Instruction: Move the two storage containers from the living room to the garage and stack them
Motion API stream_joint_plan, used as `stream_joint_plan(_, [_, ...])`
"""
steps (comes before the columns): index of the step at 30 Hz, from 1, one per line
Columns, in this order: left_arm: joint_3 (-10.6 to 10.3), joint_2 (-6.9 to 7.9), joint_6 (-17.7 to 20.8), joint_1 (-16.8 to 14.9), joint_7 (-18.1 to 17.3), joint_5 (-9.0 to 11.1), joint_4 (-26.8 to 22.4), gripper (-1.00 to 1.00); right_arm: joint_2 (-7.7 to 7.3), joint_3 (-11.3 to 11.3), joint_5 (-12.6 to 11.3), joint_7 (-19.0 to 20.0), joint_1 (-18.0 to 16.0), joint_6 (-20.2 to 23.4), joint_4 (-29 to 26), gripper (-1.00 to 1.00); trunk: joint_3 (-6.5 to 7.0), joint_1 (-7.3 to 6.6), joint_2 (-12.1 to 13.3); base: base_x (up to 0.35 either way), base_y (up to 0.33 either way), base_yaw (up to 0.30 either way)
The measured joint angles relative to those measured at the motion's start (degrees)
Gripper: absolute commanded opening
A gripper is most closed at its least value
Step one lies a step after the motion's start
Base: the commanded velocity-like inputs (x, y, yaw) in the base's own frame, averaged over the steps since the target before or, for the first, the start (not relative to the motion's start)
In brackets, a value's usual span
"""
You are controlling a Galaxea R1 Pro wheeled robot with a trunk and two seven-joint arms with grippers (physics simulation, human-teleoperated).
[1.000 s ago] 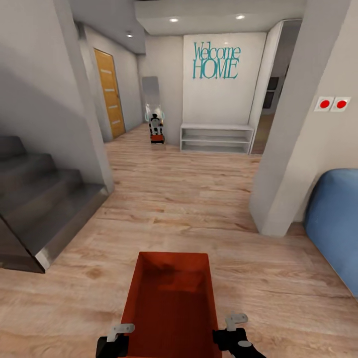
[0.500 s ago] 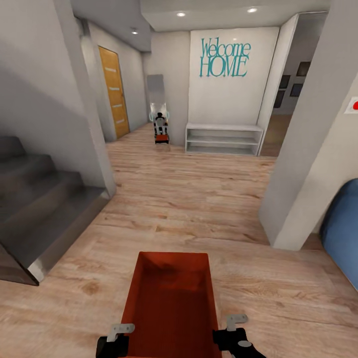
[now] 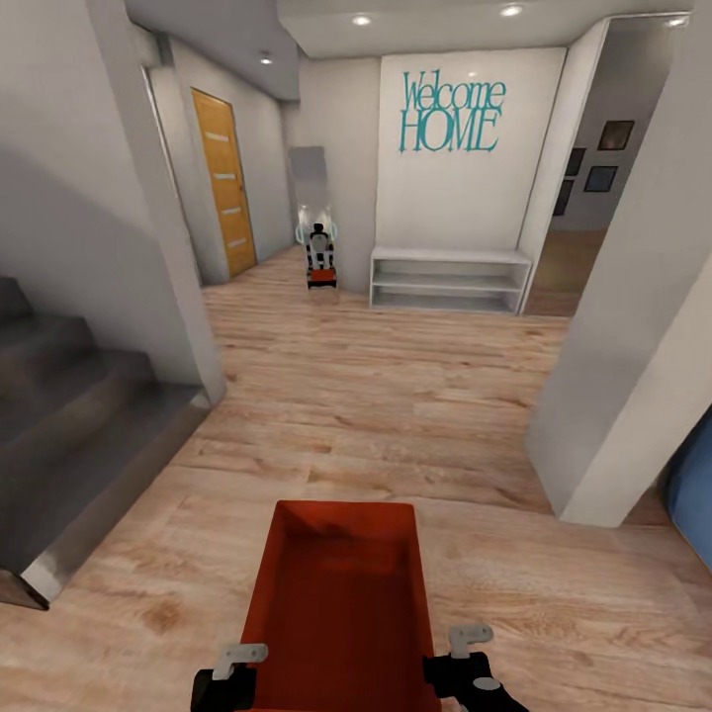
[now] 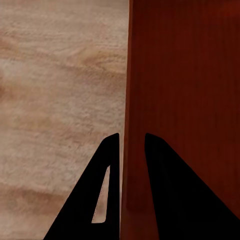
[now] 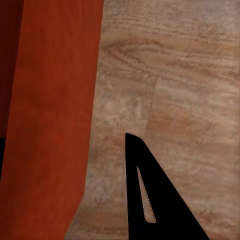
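You are carrying the shallow orange-red rectangular plastic tub (image 3: 341, 613) low in front of the robot, at six o'clock in the head view, with its long axis pointing to twelve. The left gripper (image 3: 229, 675) sits at the tub's seven o'clock corner and the right gripper (image 3: 465, 665) at its five o'clock corner. In the left wrist view the two dark fingers (image 4: 107, 187) straddle the tub's thin wall, so that hand is clamped on the rim. In the right wrist view one finger (image 5: 150, 200) shows outside the wall and the other is hidden, so I cannot tell whether that grip is closed.

My reading is that this is the transit step, and the garage is not in sight yet. The light wood-plank floor (image 3: 396, 386) runs ahead towards the white wall with teal "Welcome HOME" lettering (image 3: 451, 111) at twelve o'clock.

- Keep both wrists level and evenly spaced (a twist could pry the wall out of the left fingers).
- Steer the base down the middle: the grey staircase (image 3: 69, 415) stands at nine o'clock and the pale-grey pillar (image 3: 633, 356) at three.
- Turn slowly, because the tub projects ahead of the base.
- Note the orange wooden door (image 3: 222, 178) at eleven and the opening at one.
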Motion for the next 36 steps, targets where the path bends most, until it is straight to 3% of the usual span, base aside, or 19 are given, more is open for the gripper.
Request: stream_joint_plan(36, [0.0,0.01,0.01,0.01,0.0,-0.01,-0.01,-1.0,0.0,0.03,-0.02,0.01,-0.01,0.0,0.01,-1.0,0.0,0.0,0.0,0.344,0.0,0.011])
